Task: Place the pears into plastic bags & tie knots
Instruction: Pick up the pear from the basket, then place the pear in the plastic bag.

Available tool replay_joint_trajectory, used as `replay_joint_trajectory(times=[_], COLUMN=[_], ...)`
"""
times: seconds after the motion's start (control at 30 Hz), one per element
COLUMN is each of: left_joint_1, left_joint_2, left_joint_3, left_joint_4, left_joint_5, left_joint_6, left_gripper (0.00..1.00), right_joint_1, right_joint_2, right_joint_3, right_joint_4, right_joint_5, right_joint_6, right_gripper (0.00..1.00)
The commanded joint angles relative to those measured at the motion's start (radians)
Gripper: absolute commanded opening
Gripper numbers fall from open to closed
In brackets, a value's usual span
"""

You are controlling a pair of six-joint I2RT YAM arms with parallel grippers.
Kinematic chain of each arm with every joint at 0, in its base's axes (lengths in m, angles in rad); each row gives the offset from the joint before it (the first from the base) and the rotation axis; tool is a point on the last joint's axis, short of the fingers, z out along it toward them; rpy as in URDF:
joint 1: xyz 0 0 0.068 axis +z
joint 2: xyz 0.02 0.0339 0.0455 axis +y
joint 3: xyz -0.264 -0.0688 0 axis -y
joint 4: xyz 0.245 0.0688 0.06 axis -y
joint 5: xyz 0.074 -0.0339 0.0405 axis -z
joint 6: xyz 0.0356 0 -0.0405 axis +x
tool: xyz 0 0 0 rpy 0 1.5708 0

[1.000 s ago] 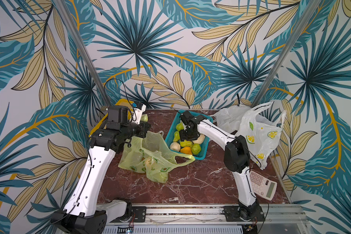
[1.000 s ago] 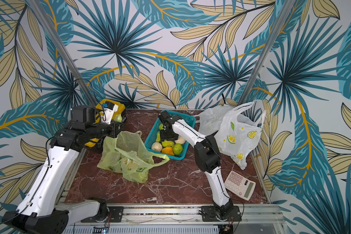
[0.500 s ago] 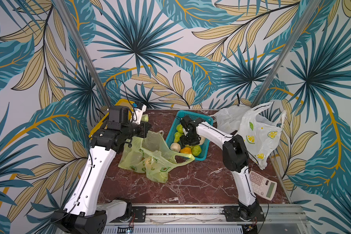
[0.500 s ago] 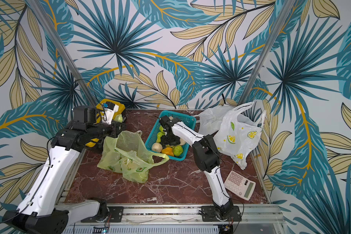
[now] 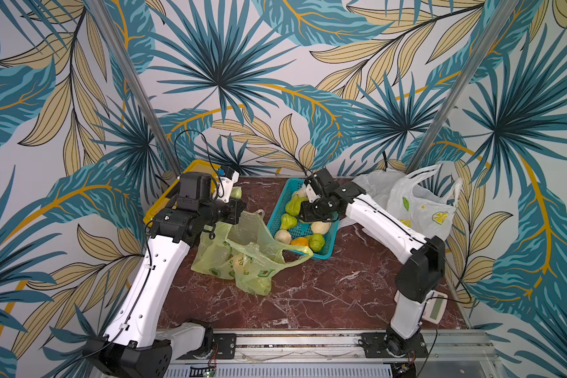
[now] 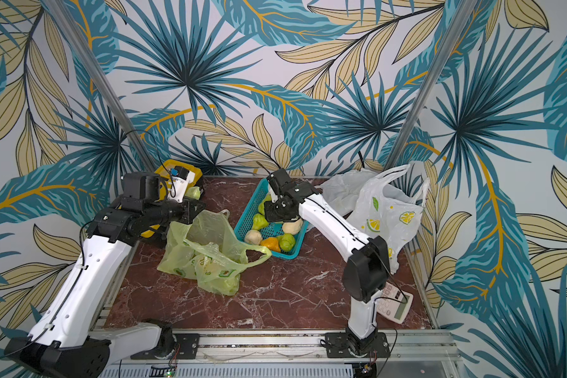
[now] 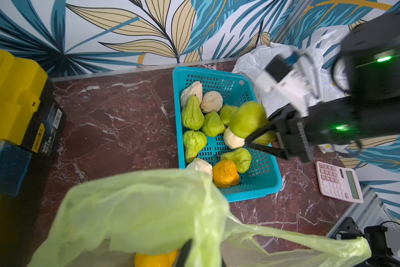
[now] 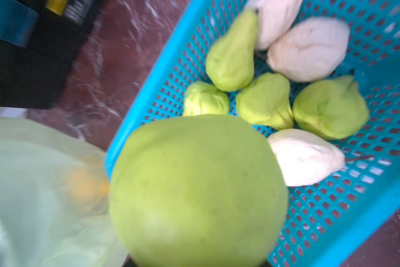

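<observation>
Right tool lifted off basket, gripping green pear, hidden in top views; left tool pinching lime bag.

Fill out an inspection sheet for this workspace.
Surface: red-brown marble table.
Job's things: pears in teal basket; orange pear inside lime-green bag; lemon-print bag and white bag at back right.
Clutter: calculator, yellow toolbox.
Grippers: left gripper, jaws shut on lime-green bag's rim; right gripper, jaws shut on green pear over basket.
Cables: black cable looping over left arm.
Surroundings: leaf-print walls, metal poles.
</observation>
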Motion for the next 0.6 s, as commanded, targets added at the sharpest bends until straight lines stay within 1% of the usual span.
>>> replay_joint_trajectory(times=[0.0, 0.07, 0.13, 0.2, 0.27, 0.33, 0.4, 0.5, 0.53, 0.57], left_joint_1=[-0.025, -0.045, -0.055, -0.054, -0.054, -0.055, -0.054, -0.054, -0.054, -0.055], left_joint_2=[0.022, 0.034, 0.045, 0.049, 0.046, 0.043, 0.046, 0.050, 0.050, 0.049], left_joint_3=[0.033, 0.049, 0.064, 0.077, 0.079, 0.079, 0.078, 0.074, 0.072, 0.070], left_joint_4=[0.018, 0.018, 0.018, 0.017, 0.018, 0.018, 0.018, 0.018, 0.018, 0.018], left_joint_5=[-0.002, -0.009, -0.015, -0.028, -0.032, -0.021, 0.000, -0.001, -0.004, -0.008], left_joint_6=[0.003, 0.001, -0.006, -0.017, -0.019, -0.023, -0.025, -0.024, -0.023, -0.022], left_gripper=[0.00, 0.00, 0.00, 0.00, 0.00, 0.00, 0.00, 0.00, 0.00, 0.00], right_joint_1=[0.042, 0.094, 0.149, 0.192, 0.215, 0.215, 0.215, 0.215, 0.242, 0.250], right_joint_2=[-0.065, -0.085, -0.075, -0.052, -0.021, 0.034, 0.124, 0.214, 0.226, 0.233], right_joint_3=[-0.041, -0.024, 0.001, 0.000, -0.041, -0.068, -0.023, 0.105, 0.144, 0.180], right_joint_4=[0.004, 0.014, 0.042, 0.112, 0.216, 0.291, 0.292, 0.167, 0.124, 0.073], right_joint_5=[-0.097, -0.136, -0.187, -0.265, -0.313, -0.358, -0.360, -0.309, -0.287, -0.262], right_joint_6=[0.021, 0.032, 0.063, 0.118, 0.168, 0.205, 0.204, 0.149, 0.124, 0.099], right_gripper=[0.33, 0.32, 0.32, 0.32, 0.32, 0.32, 0.34, 0.45, 0.51, 0.62])
